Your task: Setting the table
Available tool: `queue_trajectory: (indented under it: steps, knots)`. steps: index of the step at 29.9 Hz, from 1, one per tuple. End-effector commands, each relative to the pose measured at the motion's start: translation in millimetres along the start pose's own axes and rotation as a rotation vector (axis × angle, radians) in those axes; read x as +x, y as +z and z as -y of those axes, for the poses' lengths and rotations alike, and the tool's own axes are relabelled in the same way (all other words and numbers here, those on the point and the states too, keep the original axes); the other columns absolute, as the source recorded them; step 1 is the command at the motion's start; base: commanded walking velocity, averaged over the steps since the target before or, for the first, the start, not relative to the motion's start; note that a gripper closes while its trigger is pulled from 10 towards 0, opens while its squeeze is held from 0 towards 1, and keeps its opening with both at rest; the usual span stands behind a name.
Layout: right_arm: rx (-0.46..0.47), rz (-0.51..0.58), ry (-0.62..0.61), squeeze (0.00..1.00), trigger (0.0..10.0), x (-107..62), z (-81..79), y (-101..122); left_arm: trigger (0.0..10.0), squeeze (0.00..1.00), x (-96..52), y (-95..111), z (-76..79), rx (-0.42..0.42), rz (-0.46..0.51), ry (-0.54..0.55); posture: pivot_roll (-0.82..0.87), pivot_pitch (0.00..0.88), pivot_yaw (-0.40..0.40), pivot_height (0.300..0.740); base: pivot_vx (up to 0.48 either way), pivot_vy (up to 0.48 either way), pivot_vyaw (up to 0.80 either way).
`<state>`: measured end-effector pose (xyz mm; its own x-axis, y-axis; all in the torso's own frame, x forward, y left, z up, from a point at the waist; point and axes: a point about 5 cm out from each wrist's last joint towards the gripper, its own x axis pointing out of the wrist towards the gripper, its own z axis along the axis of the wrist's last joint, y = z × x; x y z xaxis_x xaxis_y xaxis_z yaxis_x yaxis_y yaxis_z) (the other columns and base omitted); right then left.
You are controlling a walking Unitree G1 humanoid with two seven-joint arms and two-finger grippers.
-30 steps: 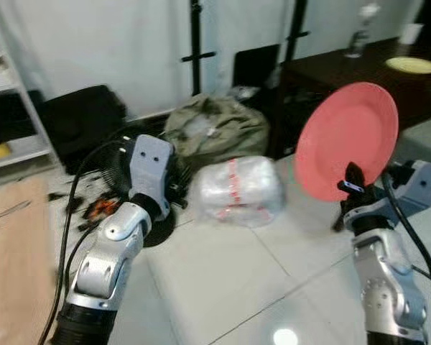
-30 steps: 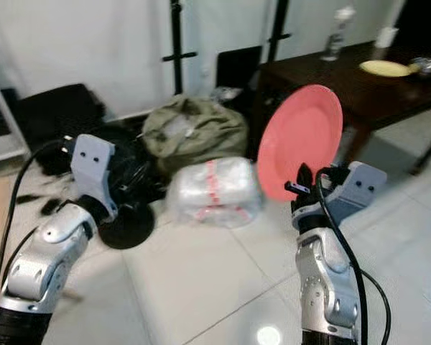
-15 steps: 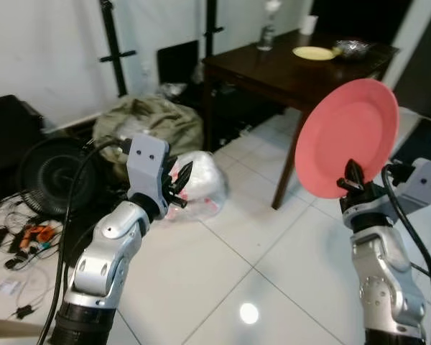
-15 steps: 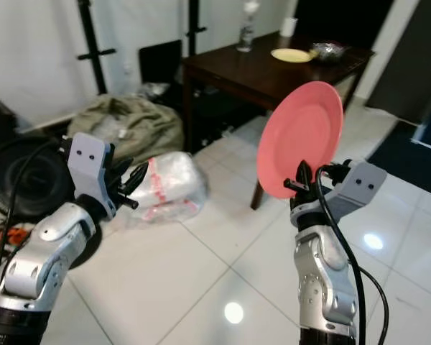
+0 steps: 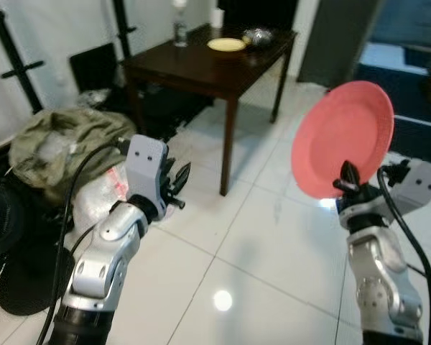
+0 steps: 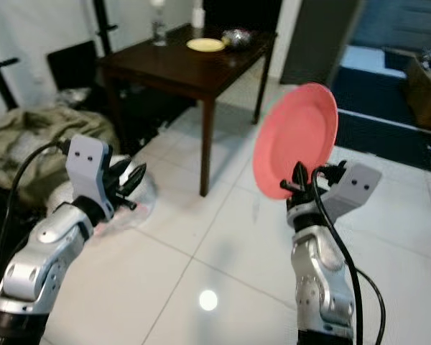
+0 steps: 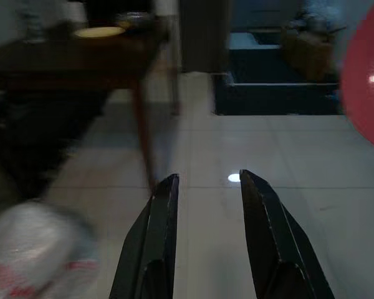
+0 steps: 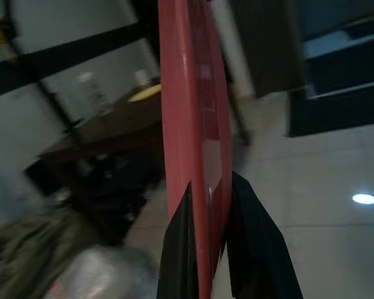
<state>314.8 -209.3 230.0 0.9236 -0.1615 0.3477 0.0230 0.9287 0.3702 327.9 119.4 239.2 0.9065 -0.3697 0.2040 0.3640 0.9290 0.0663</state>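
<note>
Round salmon-red plastic plate (image 5: 343, 147) carried upright on edge, lower rim pinched between the right gripper (image 5: 347, 180) fingers (image 8: 249, 246), which are clamped on it (edge grip likely keeps the face clear for laying it flat). It sits high at right, well apart from the dark wooden desk (image 5: 201, 61). Desk carries a yellow plate (image 5: 226, 44), a shiny metal bowl (image 5: 258, 35) and a clear bottle (image 5: 179, 29). Left gripper (image 7: 206, 187) empty, fingers apart, held forward over white tiled floor (image 5: 258, 244).
</note>
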Motion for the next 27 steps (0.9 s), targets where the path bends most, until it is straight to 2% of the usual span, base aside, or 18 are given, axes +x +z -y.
queue_trajectory:
  steps: [1,13,19,20,21,22,23,24,25,27]
  knots:
    - [-0.003,0.013,0.006,0.0,10.0,0.0,-0.6,2,10.0,0.0,-2.5,-4,-3.1,-0.031,-0.018,0.008,0.08,0.099,0.083,0.74,0.0,0.0,-0.8]
    - [0.01,-0.002,0.036,0.0,10.0,0.9,-8.8,-2,10.0,0.0,-6.4,-9,-15.1,-0.051,-0.033,0.047,0.06,0.098,0.069,0.74,0.0,0.0,-0.8]
    - [0.023,-0.033,0.052,0.0,10.0,-1.1,-13.3,-11,10.0,0.0,-8.0,-12,-18.3,0.003,-0.045,0.079,0.06,0.101,0.066,0.74,0.0,0.0,-0.8]
    - [0.037,-0.054,0.073,0.0,10.0,-2.2,-17.2,-16,10.0,0.0,-7.8,-13,-19.6,0.014,-0.045,0.093,0.06,0.101,0.066,0.74,0.0,0.0,-0.8]
    - [0.071,-0.134,0.154,0.0,10.0,-9.3,-31.0,-33,10.0,0.0,-7.8,-18,-21.5,0.034,-0.055,0.123,0.05,0.104,0.063,0.74,0.0,0.0,0.0]
    - [0.071,-0.134,0.154,0.0,10.0,-9.3,-31.0,-33,10.0,0.0,-7.8,-18,-21.5,0.034,-0.055,0.123,0.05,0.104,0.063,0.74,0.0,0.0,0.0]
    - [0.073,-0.179,0.19,0.0,10.0,-13.5,-36.6,-42,10.0,0.0,-8.2,-21,-22.9,0.041,-0.064,0.141,0.05,0.104,0.063,0.74,0.0,0.0,0.0]
    - [0.052,-0.228,0.227,0.0,10.0,-18.1,-41.4,-52,10.0,0.0,-9.1,-25,-25.0,0.044,-0.074,0.165,0.05,0.105,0.061,0.74,0.0,0.0,0.0]
    - [0.052,-0.228,0.227,0.0,10.0,-18.1,-41.4,-52,10.0,0.0,-9.1,-25,-25.0,0.044,-0.074,0.165,0.05,0.105,0.061,0.74,0.0,0.0,0.0]
    - [0.016,-0.326,0.317,0.0,10.0,-31.6,-50.1,-73,10.0,0.0,-14.8,-37,-35.3,0.063,-0.115,0.256,0.05,0.11,0.053,0.74,0.0,0.0,0.0]
